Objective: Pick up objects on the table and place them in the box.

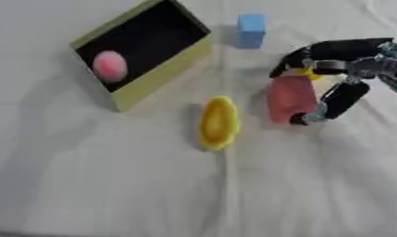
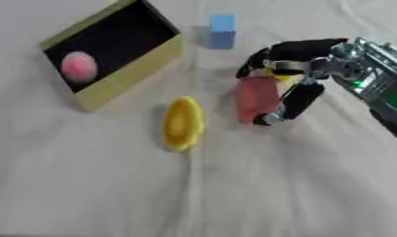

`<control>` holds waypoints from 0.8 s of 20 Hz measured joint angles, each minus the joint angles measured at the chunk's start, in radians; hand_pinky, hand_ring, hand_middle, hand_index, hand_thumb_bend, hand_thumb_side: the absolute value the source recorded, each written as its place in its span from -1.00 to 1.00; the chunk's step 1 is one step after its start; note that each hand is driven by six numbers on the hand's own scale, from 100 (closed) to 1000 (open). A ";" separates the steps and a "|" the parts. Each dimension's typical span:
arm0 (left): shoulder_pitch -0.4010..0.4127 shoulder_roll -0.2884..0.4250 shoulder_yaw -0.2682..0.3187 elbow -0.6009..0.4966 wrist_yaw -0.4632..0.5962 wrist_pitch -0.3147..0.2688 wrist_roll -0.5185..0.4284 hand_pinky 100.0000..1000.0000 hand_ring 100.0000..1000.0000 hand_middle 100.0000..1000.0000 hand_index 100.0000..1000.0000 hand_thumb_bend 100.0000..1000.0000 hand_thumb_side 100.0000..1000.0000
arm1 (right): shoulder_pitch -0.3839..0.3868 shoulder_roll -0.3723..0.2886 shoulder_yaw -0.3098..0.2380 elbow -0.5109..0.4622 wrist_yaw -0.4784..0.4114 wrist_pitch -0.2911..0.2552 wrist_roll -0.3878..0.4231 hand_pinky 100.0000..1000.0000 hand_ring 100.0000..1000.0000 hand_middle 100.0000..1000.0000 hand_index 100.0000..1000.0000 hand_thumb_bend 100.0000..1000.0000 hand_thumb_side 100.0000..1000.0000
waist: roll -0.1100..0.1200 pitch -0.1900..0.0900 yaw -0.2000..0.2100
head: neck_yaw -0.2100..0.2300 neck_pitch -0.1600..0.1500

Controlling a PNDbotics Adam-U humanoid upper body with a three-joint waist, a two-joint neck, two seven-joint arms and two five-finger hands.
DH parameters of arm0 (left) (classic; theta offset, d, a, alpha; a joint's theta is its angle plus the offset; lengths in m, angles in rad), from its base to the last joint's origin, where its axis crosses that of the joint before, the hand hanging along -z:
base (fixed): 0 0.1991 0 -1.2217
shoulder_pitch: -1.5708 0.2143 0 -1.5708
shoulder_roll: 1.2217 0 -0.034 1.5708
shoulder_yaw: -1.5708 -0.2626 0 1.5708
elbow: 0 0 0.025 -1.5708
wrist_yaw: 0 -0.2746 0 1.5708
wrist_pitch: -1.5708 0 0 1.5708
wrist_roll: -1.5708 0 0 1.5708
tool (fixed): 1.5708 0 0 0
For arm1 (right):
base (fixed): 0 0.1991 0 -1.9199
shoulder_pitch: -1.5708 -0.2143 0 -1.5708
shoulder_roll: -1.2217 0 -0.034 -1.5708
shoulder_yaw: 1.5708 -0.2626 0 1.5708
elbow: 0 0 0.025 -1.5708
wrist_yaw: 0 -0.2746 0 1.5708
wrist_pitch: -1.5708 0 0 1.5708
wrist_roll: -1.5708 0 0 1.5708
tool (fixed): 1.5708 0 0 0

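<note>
I am working from the near edge outward. The bottom half of the frame is showing only bare worktop [image 1: 112, 194], covered in pale wrinkled cloth. At the centre a yellow piece [image 1: 218, 121] is lying flat, well apart from the box and just left of my right hand.

I am closing the right hand [image 2: 302, 62] around a red block [image 1: 290, 98] at centre right: fingers are curling over its top and the thumb is pressing in along its right side, so the block is standing pinched between them. I judge this wrap is meant to keep the block from tipping as it lifts. A yellow bit is peeking out behind the block under the fingers; I cannot tell what it is.

Farther up, the box [image 1: 157, 74] is sitting at upper left, its dark inside facing the camera, with a pink ball [image 1: 109, 65] already in it. A blue cube [image 1: 251, 30] is waiting at top centre.

The right eye view is showing more wrist and forearm. My left hand is appearing in neither.
</note>
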 measured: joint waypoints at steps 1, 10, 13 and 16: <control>0.000 0.000 0.000 0.000 0.001 0.000 0.000 0.30 0.48 0.20 0.56 -0.03 -0.04 | 0.000 0.006 0.000 0.008 0.010 -0.002 -0.002 0.78 0.82 0.63 0.81 -0.21 -0.36 | 0.000 0.001 0.001 | 0.000 0.000; 0.003 -0.008 -0.002 0.000 0.004 0.004 -0.004 0.30 0.48 0.19 0.55 -0.03 -0.03 | -0.007 0.033 0.004 0.029 0.032 -0.002 -0.062 0.64 0.48 -0.10 0.30 -0.32 -0.52 | 0.002 0.004 0.002 | -0.001 0.000; 0.003 -0.008 -0.006 0.000 0.004 0.005 -0.005 0.30 0.48 0.19 0.55 -0.03 -0.04 | -0.001 0.031 -0.002 0.005 0.003 0.007 -0.089 0.60 0.38 -0.18 0.14 -0.54 -0.60 | 0.002 0.004 0.001 | -0.001 0.000; 0.003 -0.008 -0.006 0.000 0.005 0.006 -0.006 0.30 0.48 0.19 0.55 -0.03 -0.04 | 0.003 0.016 -0.014 -0.046 -0.038 0.012 -0.099 0.58 0.33 -0.19 0.10 -0.70 -0.61 | 0.000 0.004 0.001 | 0.000 0.000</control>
